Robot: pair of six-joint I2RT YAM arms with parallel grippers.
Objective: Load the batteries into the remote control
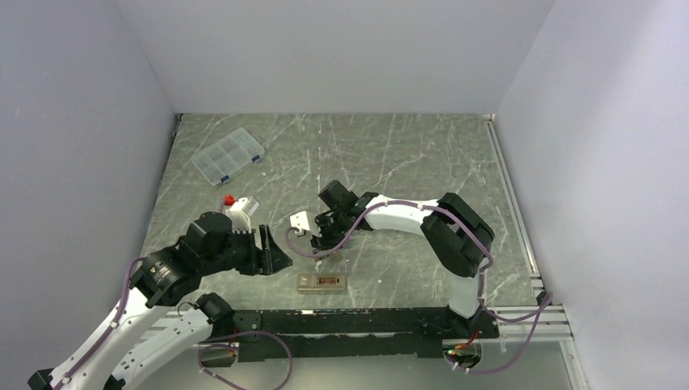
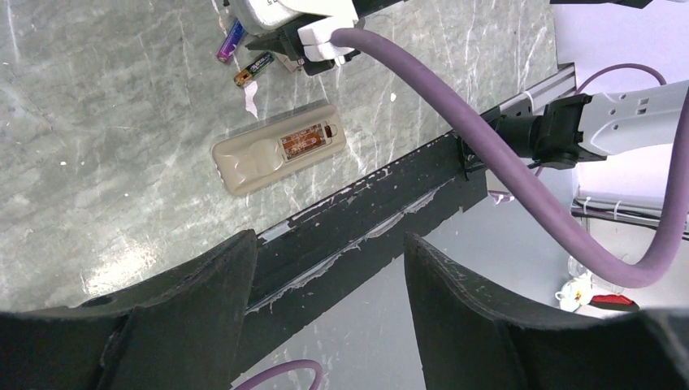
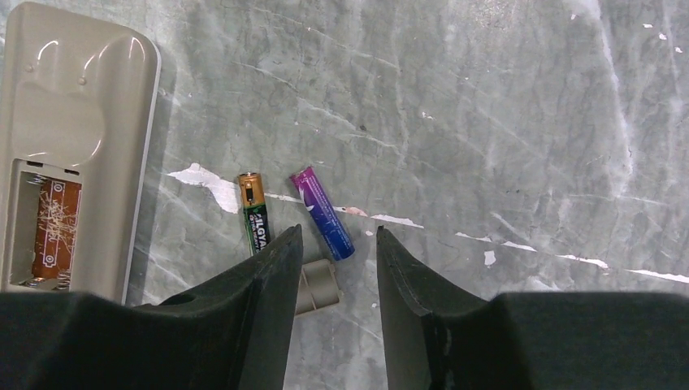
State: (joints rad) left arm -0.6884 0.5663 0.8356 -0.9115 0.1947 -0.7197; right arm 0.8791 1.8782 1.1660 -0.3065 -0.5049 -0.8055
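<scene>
The remote control (image 1: 321,283) lies back up near the table's front edge. Its battery bay (image 3: 54,227) is open and holds no battery. Two batteries lie side by side on the table just beyond it: a dark green one with a gold end (image 3: 255,216) and a blue-purple one (image 3: 322,213). They also show in the left wrist view (image 2: 240,55). The small beige cover piece (image 3: 318,286) lies beside them. My right gripper (image 3: 337,236) is open and empty, low over the cover piece and the batteries' near ends. My left gripper (image 2: 329,244) is open and empty, left of the remote.
A clear compartmented box (image 1: 228,156) stands at the back left. A black rail (image 1: 349,321) runs along the table's near edge. The right arm's purple cable (image 2: 455,106) hangs above the remote. White walls close the table on three sides.
</scene>
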